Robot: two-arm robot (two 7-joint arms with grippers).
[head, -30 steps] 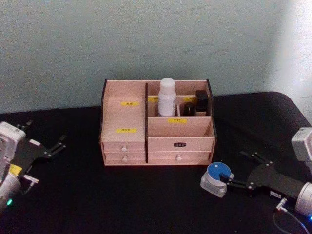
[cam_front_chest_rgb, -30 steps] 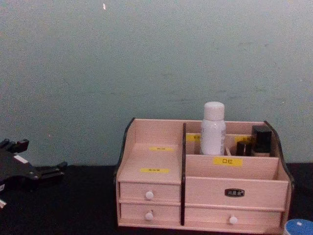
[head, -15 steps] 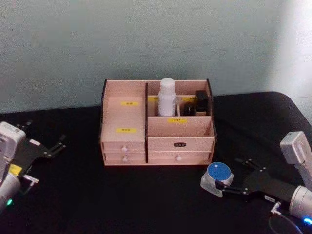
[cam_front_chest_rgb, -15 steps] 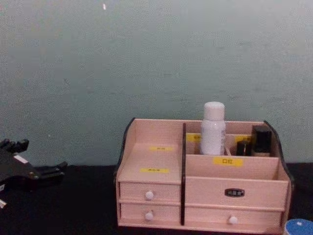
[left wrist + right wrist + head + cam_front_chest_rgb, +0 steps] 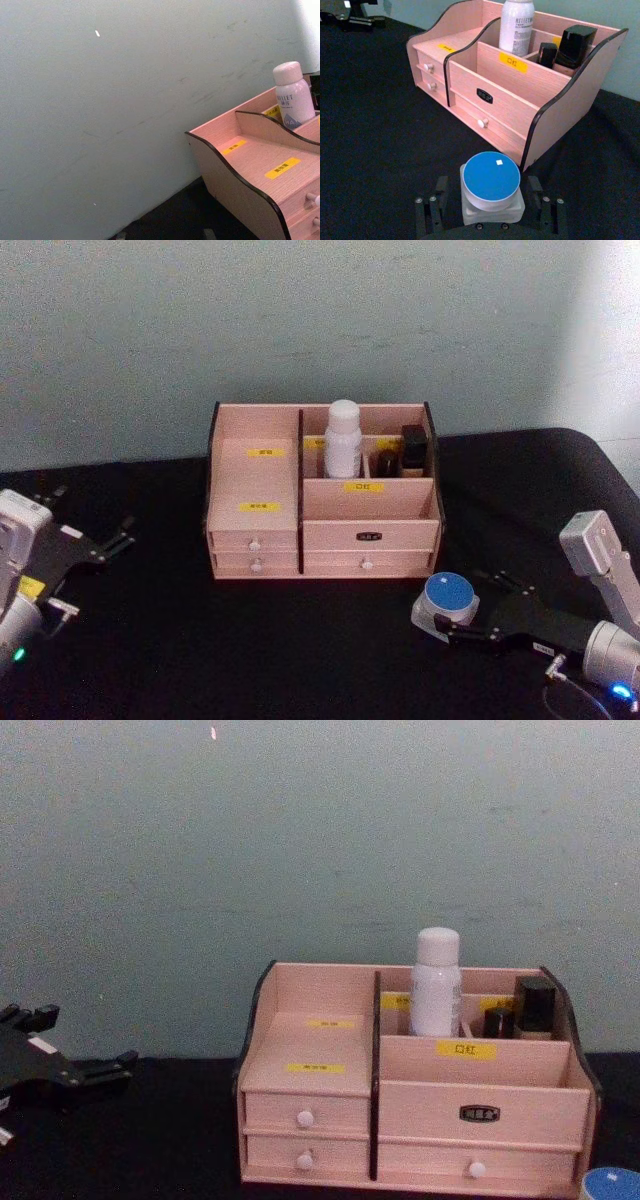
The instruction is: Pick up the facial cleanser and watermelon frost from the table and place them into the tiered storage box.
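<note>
Our right gripper (image 5: 468,608) is down at the table, jaws spread either side of the watermelon frost (image 5: 491,180), and we see no pinch yet. The jar stands on the black table (image 5: 250,660), just off the front right corner of the tiered storage box (image 5: 255,480). The facial cleanser (image 5: 342,438) is upright in a rear compartment, so we call it half done. The left gripper (image 5: 125,532) is parked far left, spread. Count: one jar, one white bottle, one box, two black bottles (image 5: 400,455).

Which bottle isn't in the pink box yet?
The blue-lidded watermelon frost, on the table between the right gripper's fingers; the facial cleanser and black bottles stand inside.
</note>
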